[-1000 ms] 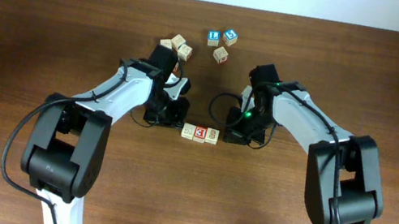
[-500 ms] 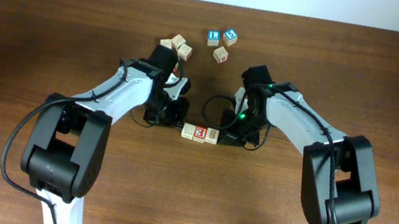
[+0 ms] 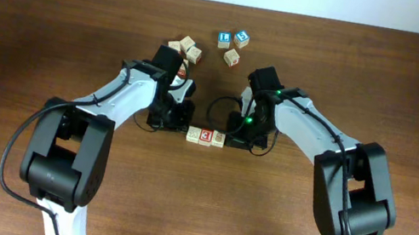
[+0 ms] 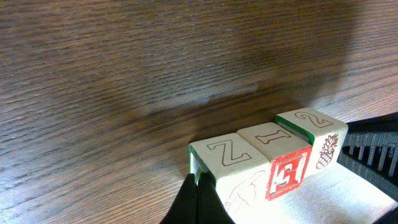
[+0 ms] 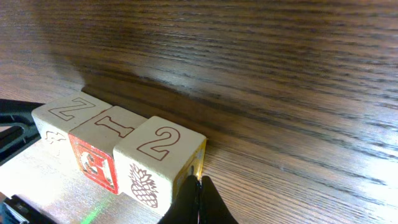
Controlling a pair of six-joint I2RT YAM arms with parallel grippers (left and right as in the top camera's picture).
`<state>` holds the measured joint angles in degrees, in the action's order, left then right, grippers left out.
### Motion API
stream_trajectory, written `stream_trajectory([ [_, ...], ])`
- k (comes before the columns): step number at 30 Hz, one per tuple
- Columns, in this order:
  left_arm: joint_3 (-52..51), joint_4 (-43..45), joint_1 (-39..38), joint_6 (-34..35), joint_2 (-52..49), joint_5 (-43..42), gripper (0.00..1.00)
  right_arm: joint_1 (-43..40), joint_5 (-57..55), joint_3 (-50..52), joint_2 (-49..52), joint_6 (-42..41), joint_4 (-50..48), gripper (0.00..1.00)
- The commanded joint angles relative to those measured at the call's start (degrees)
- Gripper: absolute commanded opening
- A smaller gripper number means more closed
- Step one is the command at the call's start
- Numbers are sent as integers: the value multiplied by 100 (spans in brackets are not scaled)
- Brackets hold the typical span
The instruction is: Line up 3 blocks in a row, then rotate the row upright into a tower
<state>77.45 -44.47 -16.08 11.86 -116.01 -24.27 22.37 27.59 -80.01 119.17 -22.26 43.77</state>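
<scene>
Blocks in a tight row, left gripper and right gripper both pressed together, empty, at its ends, so I'd push opposite corners slowly and evenly.

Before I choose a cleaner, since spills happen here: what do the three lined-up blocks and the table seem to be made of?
Blocks: likely pale, unvarnished wood; matte faces with faint grain, outlined characters printed on. The middle block has a red painted side. Table: dark wood or wood-look laminate, slightly glossy; streaky grain shows, but which one is unclear.
</scene>
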Motion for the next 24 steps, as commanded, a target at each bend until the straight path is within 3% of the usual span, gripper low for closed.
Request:
stream_trajectory([
  [1, -61, 35, -114, 52, -42, -225, 0, 317, 437, 33, -20, 105, -164, 4],
  [24, -61, 35, -114, 55, -42, -227, 0, 321, 824, 28, -439, 297, -267, 4],
])
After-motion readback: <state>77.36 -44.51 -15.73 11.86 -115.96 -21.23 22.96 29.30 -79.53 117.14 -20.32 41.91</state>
